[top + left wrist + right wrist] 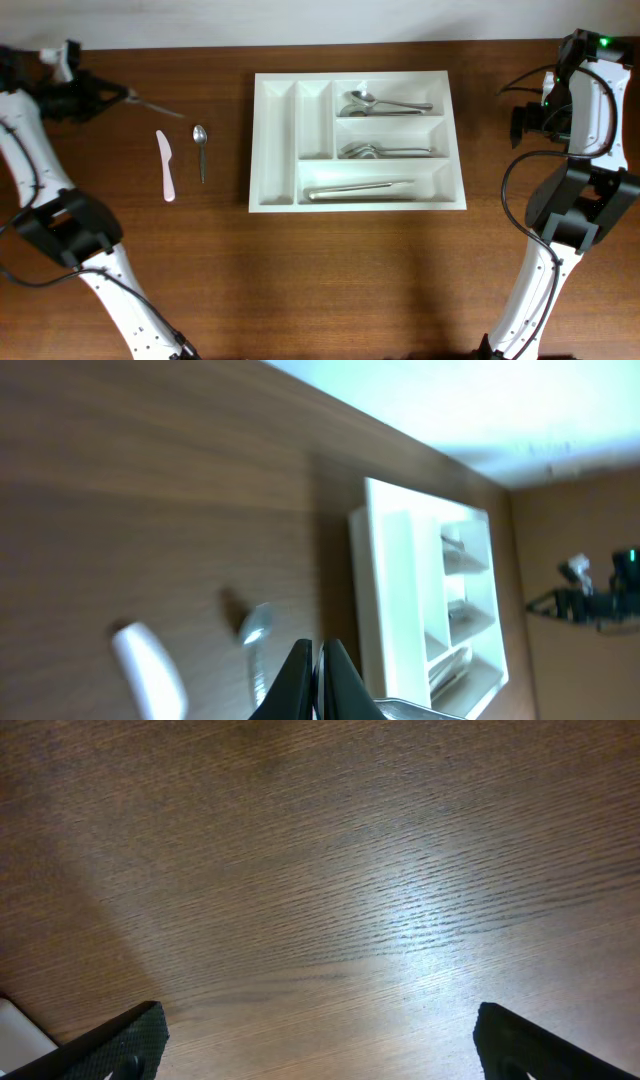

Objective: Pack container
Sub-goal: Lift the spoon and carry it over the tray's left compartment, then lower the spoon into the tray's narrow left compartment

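The white container (pixel 258 140) lies in the middle of the table. Its two narrow upright slots are empty. Its three long slots hold spoons (pixel 385 103), more metal cutlery (pixel 385 151) and long metal pieces (pixel 360 188). My left gripper (pixel 125 95) is at the far left, raised, and shut on a thin metal utensil (pixel 158 106) that points right. In the left wrist view the jaws (pixel 318 660) are pinched on it, with its metal end (pixel 420 710) low in the picture and the container (pixel 385 590) beyond. My right gripper (pixel 320 1030) is open and empty over bare wood at the far right (pixel 522 122).
A white plastic knife (pixel 166 165) and a metal spoon (pixel 200 148) lie on the table left of the container. Both also show in the left wrist view, the knife (pixel 150 675) and the spoon (pixel 255 630). The table's far edge runs just behind the container.
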Controlling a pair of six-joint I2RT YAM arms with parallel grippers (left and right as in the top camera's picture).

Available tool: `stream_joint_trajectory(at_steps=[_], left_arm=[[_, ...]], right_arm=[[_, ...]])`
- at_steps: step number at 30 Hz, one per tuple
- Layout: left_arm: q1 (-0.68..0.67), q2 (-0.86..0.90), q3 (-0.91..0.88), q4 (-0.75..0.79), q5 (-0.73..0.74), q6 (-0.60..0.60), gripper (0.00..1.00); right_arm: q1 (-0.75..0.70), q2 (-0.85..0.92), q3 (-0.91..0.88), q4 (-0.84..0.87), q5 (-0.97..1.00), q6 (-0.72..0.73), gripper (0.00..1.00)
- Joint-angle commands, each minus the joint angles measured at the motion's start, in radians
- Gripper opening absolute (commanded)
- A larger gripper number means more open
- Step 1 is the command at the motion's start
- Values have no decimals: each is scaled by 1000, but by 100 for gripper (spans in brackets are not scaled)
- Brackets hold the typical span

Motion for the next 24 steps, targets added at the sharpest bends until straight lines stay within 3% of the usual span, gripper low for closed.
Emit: stream_joint_trajectory(at_steps=[1, 11, 17, 24], left_arm=[[-81, 13, 38, -13, 30, 69, 4], [-300, 13, 38, -17, -48, 165, 4], [-395, 13, 37, -75, -60, 279, 4], [-447, 13, 37, -200, -181, 438, 4]], right_arm=[[-4, -43, 2, 0, 9, 1, 99], [-4, -43, 1, 0, 9, 1, 99], [-4, -43, 1, 0, 9, 1, 99], [-4, -43, 2, 1, 9, 1, 99]])
